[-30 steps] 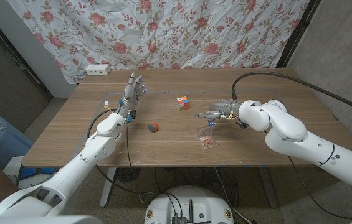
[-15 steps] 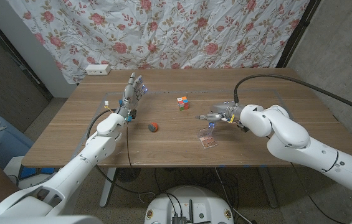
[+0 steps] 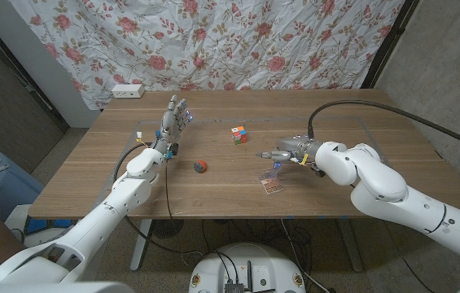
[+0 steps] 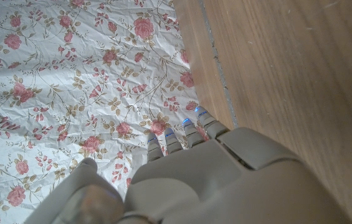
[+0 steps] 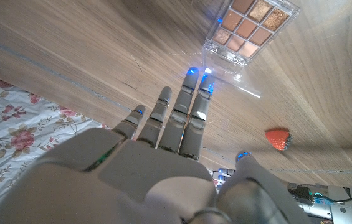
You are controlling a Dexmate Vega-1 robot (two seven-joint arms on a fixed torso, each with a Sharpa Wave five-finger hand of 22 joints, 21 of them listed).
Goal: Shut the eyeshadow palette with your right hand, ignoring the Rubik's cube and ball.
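The desk [image 3: 91, 183] carried everything under my view. My right hand [image 3: 285, 150] hung over its right half with fingers [image 5: 188, 112] stretched out straight and together, gripping nothing, fingertips just beside the clear lid of the eyeshadow palette [image 3: 272, 181]. My left hand [image 3: 173, 124] stood upright near the far left edge, fingers extended, holding nothing. The palette lay open near the front edge (lid raised, as far as I could tell). The Rubik's cube [image 3: 238, 135] sat further back, the ball [image 3: 201, 167] left of the palette.
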